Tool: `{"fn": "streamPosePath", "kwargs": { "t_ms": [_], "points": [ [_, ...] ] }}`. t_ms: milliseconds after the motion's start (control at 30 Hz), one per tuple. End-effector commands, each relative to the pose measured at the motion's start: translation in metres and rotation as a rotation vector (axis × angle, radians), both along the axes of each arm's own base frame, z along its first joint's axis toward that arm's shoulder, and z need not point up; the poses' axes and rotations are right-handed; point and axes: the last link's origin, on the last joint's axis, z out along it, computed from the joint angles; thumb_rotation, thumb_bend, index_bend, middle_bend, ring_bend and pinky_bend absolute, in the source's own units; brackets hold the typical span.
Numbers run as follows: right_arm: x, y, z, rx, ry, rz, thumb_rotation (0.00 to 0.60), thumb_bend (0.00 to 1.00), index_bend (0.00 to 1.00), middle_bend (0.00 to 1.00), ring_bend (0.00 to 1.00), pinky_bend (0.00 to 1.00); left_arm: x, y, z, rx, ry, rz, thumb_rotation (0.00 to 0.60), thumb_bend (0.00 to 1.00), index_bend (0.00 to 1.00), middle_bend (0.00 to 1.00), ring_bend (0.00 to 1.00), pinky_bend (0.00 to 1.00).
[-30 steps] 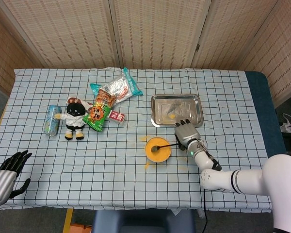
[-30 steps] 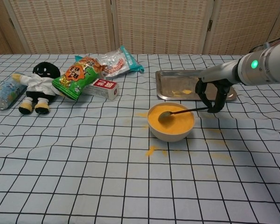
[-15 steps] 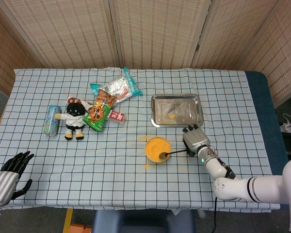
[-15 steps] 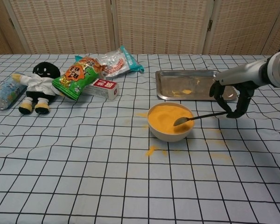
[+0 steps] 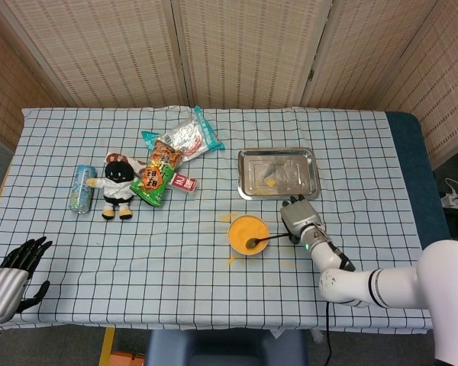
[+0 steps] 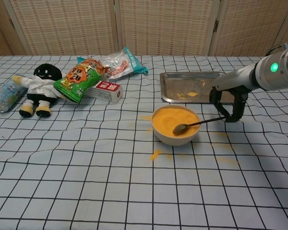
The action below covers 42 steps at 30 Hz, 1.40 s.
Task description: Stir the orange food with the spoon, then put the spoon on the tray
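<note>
So the blue-checked cloth table (image 5: 175,252) carries a rectangular steel tray (image 5: 278,172), near it the white bowl of orange food (image 6: 175,125); my right hand (image 6: 229,104) grips the metal spoon (image 6: 196,124), bowl-end dipped in the food; my left hand (image 5: 11,276) rests spread, holding nothing.

Bare checkered cloth lies between the round orange-filled bowl (image 6: 175,126) and the rectangular steel tray (image 6: 182,88). Snack bags (image 6: 81,73) crowd well left.

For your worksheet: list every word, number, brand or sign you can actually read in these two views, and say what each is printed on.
None can be read with certainty.
Red and white box: large white characters, too blurred to read.
Green snack bag: orange lettering, unreadable.
Clear packet with teal ends: print too small.
Can: label blurred.
</note>
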Motion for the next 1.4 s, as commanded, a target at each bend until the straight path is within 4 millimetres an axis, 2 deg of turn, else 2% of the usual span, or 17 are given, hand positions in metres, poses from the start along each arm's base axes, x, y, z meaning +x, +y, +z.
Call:
{"fn": "streamPosePath", "kwargs": {
  "t_ms": [33, 567, 1000, 1400],
  "points": [
    [0.004, -0.003, -0.004, 0.004, 0.009, 0.004, 0.6, 0.63, 0.84, 0.11, 0.0, 0.0, -0.001, 0.0, 0.0, -0.002, -0.001, 0.002, 0.6, 0.43, 0.0, 0.0, 0.0, 0.14],
    [0.017, -0.018, -0.015, -0.087, -0.03, 0.043, 0.6, 0.63, 0.84, 0.12, 0.0, 0.0, -0.003, 0.001, 0.003, 0.0, -0.006, 0.01, 0.6, 0.43, 0.0, 0.0, 0.0, 0.14],
    [0.008, -0.019, -0.005, -0.113, -0.111, 0.021, 0.6, 0.63, 0.84, 0.12, 0.0, 0.0, -0.002, 0.001, 0.001, -0.002, -0.005, 0.009, 0.6, 0.43, 0.0, 0.0, 0.0, 0.14],
    [0.005, -0.028, -0.016, -0.099, -0.088, 0.019, 0.6, 0.63, 0.84, 0.12, 0.0, 0.0, -0.004, 0.003, 0.001, -0.006, -0.003, 0.014, 0.6, 0.43, 0.0, 0.0, 0.0, 0.14]
  ]
}}
